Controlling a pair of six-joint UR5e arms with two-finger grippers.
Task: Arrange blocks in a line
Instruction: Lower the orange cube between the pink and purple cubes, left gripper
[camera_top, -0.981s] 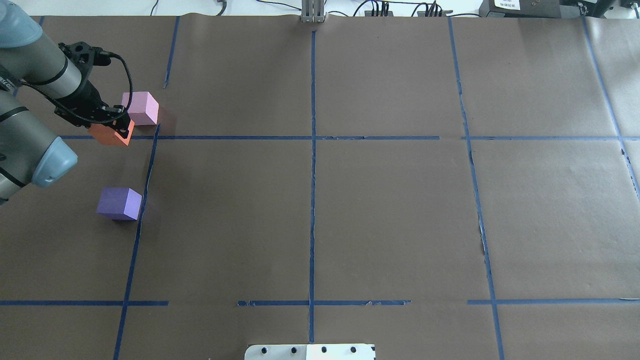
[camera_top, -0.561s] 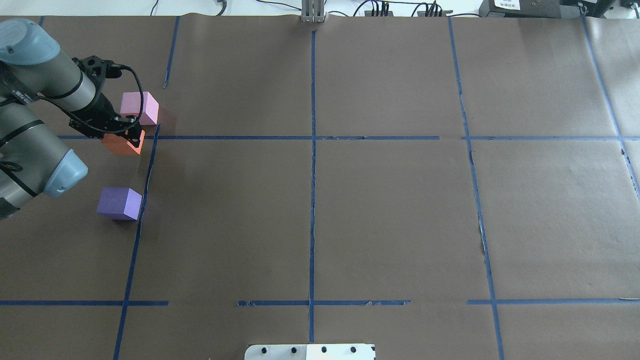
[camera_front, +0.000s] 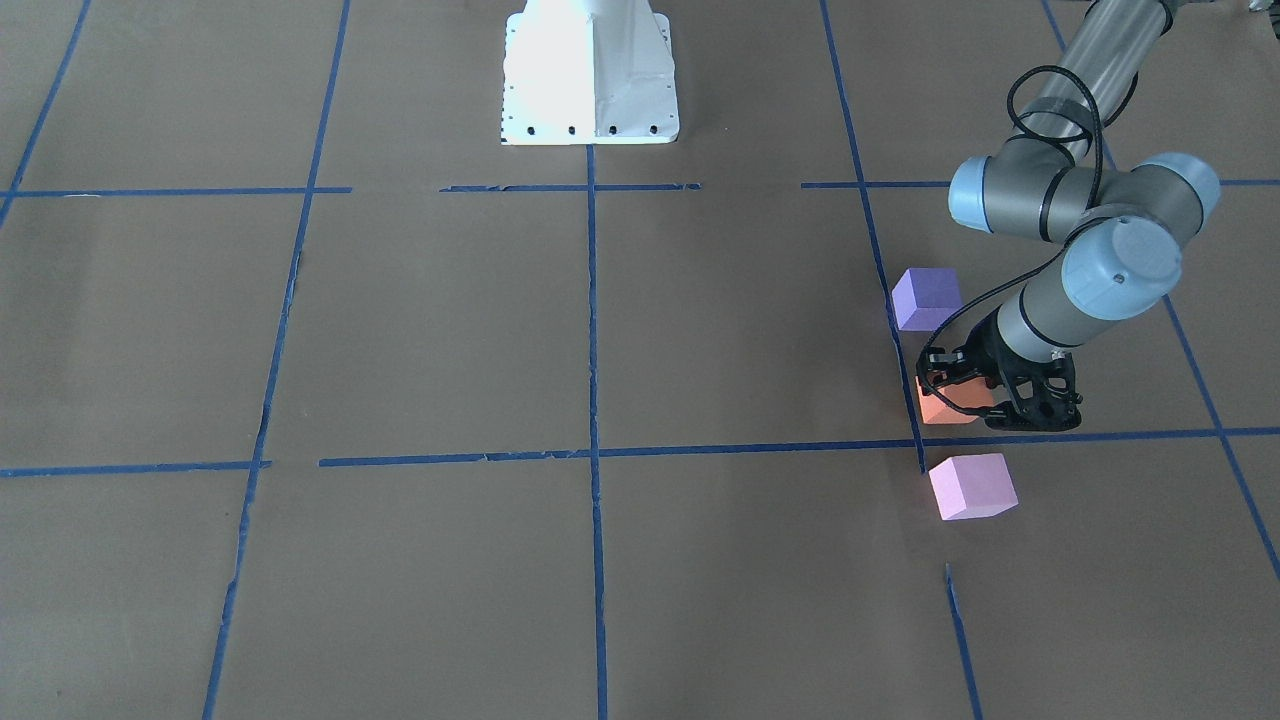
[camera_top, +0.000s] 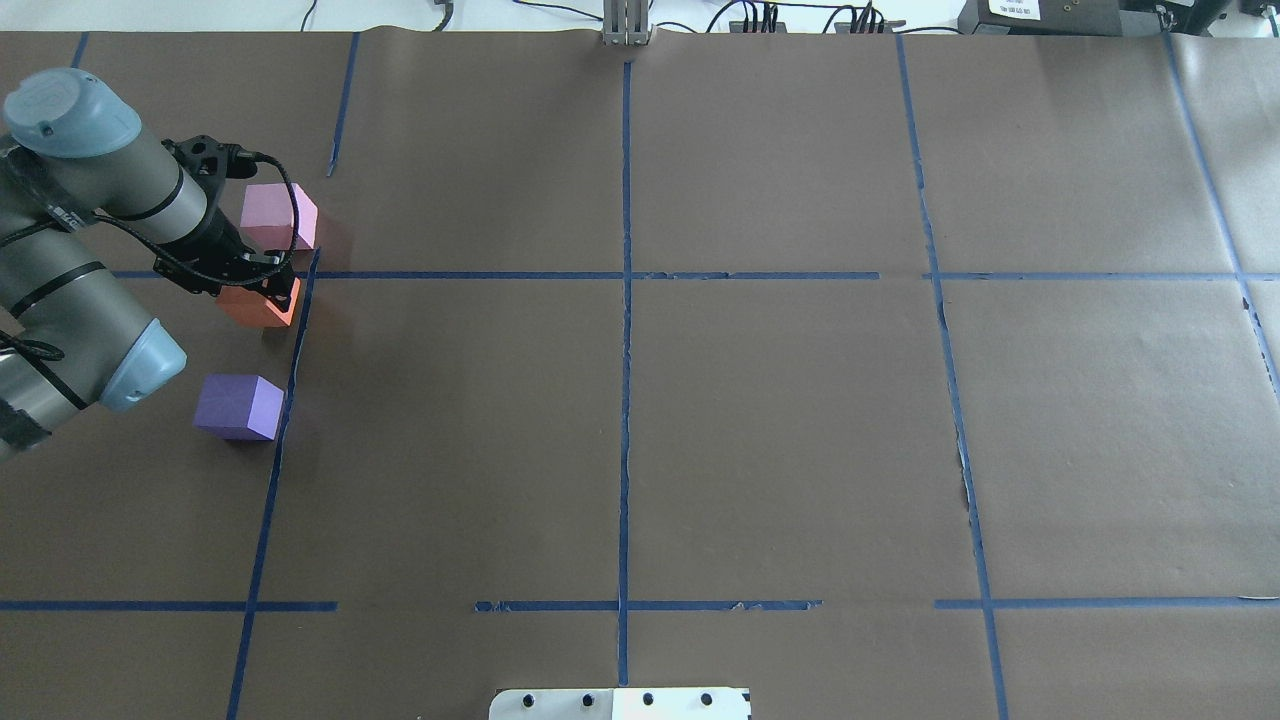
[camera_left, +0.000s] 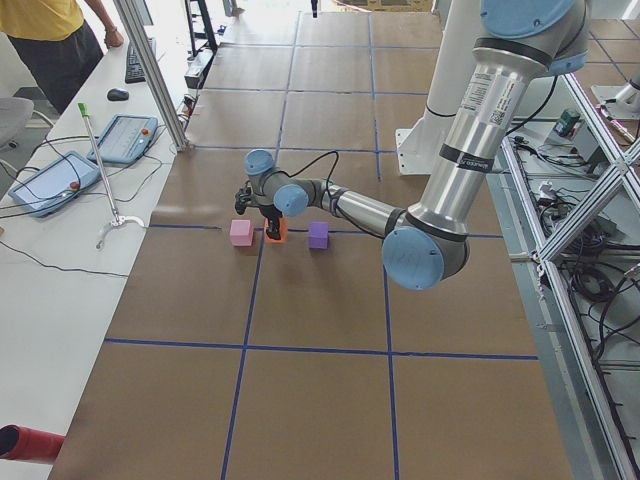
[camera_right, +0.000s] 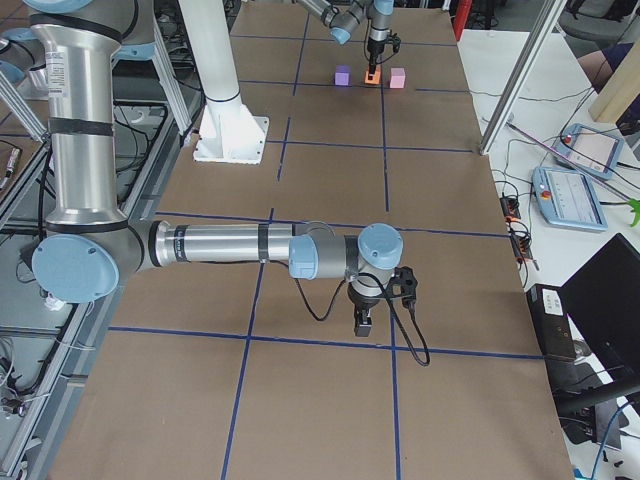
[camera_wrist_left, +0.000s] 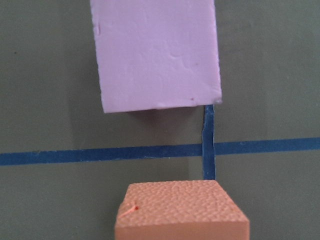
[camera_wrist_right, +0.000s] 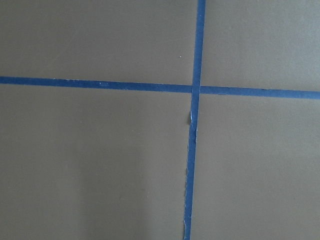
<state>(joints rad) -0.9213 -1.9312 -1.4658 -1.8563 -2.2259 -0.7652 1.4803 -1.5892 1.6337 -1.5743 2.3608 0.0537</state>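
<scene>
My left gripper is shut on the orange block and holds it low over the table, between the pink block and the purple block. I cannot tell whether the orange block touches the table. In the front-facing view the left gripper holds the orange block between the purple block and the pink block. The left wrist view shows the orange block close below and the pink block beyond a tape line. My right gripper shows only in the exterior right view; I cannot tell its state.
Blue tape lines divide the brown paper table into squares. The white robot base plate is at the near edge. A side desk with tablets and a person are beyond the far end.
My left gripper has lowered the orange block toward the table, between the pink and purple blocks.
</scene>
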